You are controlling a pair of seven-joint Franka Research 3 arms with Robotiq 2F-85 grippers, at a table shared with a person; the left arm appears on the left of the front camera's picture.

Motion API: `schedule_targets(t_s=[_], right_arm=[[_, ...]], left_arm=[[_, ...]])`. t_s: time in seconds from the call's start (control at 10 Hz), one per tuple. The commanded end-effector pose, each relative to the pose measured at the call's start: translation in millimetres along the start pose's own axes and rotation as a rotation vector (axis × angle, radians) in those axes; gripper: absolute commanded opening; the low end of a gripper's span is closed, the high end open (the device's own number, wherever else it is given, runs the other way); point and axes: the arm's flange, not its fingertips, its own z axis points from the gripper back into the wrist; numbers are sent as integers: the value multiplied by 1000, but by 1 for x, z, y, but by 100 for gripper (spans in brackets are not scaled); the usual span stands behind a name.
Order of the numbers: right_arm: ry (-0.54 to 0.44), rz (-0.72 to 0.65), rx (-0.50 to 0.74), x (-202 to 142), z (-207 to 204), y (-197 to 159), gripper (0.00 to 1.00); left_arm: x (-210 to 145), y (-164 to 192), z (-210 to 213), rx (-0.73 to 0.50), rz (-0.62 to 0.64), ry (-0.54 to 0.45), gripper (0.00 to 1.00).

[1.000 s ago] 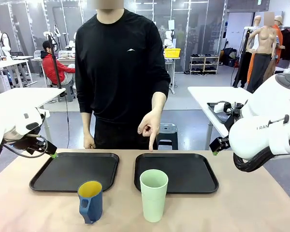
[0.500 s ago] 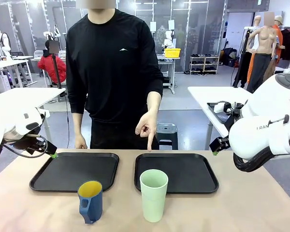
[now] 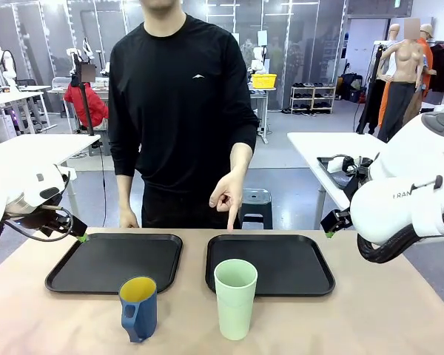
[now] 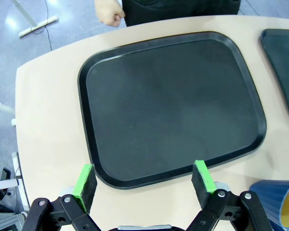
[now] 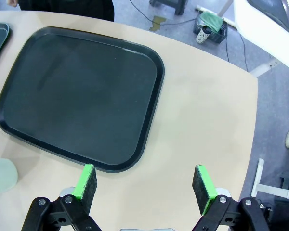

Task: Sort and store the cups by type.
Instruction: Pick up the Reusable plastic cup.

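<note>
A dark blue handled mug (image 3: pixel 138 307) with a yellow inside stands on the table in front of the left black tray (image 3: pixel 111 260). To its right a tall mint-green tumbler (image 3: pixel 234 298) stands in front of the right black tray (image 3: pixel 290 262). My left gripper (image 3: pixel 80 235) hangs open above the left tray's outer far corner. In the left wrist view the left gripper (image 4: pixel 144 173) is empty over the tray's edge, with the mug (image 4: pixel 278 195) at the lower right. My right gripper (image 5: pixel 144 177) is open and empty beside the right tray (image 5: pixel 82 96), with the tumbler (image 5: pixel 0 175) at the left edge.
A person in black stands at the far side. One hand (image 3: pixel 227 195) points a finger down at the right tray's far edge. The other hand (image 4: pixel 109 11) is a loose fist by the left tray's far side. Both trays hold nothing.
The person has shifted a little to the side and back, with the finger still pointing at the right tray. Neither arm nor either cup has moved.
</note>
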Motion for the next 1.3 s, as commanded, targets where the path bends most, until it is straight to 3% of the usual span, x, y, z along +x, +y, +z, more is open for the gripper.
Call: schedule_targets(t_s=[0.0, 0.5, 0.8, 0.9, 1.2], right_arm=[[0, 0, 0, 0, 0, 0, 100], [229, 678, -65, -38, 17, -9, 100], [188, 1026, -38, -57, 26, -13, 100], [107, 1146, -22, -64, 28, -10, 100], [18, 1240, 130, -74, 33, -9, 100]], left_arm=[[0, 1, 0, 0, 0, 0, 100], [0, 1, 0, 0, 0, 0, 100], [0, 1, 0, 0, 0, 0, 100], [0, 1, 0, 0, 0, 0, 100], [0, 1, 0, 0, 0, 0, 100]])
